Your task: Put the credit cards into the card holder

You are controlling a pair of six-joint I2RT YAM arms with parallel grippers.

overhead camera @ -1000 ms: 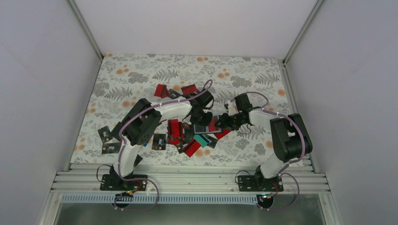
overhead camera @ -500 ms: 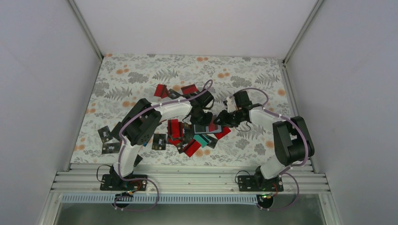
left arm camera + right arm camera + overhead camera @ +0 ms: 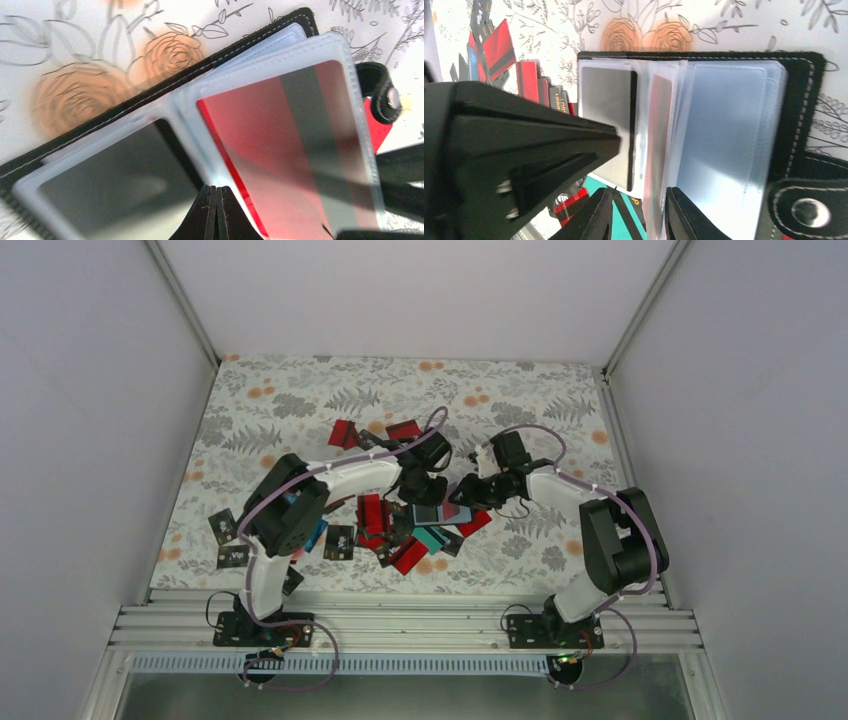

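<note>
Credit cards: most are scattered left and near side of card holder, few black ones well apart at far left. Left gripper: fingers pressed shut, nothing gripped, tip set over sleeves near spine. Holder laid open at table centre between both grippers, long axis left-right; one red card already sleeved. Right gripper: jaws narrowly parted, clear sleeve leaf straddled. Loose pile judged nearer left arm. Flowered cloth flat; space enclosed by white walls.

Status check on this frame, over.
Left gripper shut over clear plastic sleeves. Right gripper open, astride one sleeve. Black stitched card holder lies open, red card sleeved. Loose cards heaped alongside, nothing blocking.
</note>
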